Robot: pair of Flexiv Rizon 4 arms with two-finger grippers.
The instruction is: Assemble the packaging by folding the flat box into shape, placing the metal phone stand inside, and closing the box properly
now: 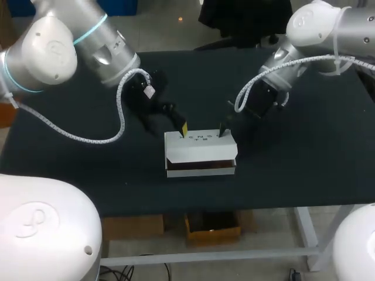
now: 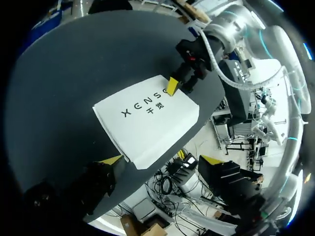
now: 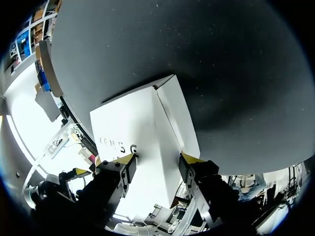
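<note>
Left tool (image 2: 161, 160) open over white box (image 2: 147, 120) corner, right tool (image 3: 156, 160) open astride opposite end, arms (image 1: 111, 52) angled inward

- This looks like a robotics lab or test bench. Two white, thick-jointed industrial arms, the left arm (image 1: 53, 52) and the right arm (image 1: 328, 29), come in over one table (image 1: 70, 170).
- The table top is covered in plain dark matte sheet and stands on a bare white metal frame. It is a work surface, not household furniture.
- A white spiral-wrapped cable (image 1: 88, 137) hangs in a loose loop beside the left arm, and a second cable (image 1: 252, 88) loops beside the right arm. Both are left exposed.
- One white box (image 1: 200, 153) sits on the sheet between the arms.
</note>
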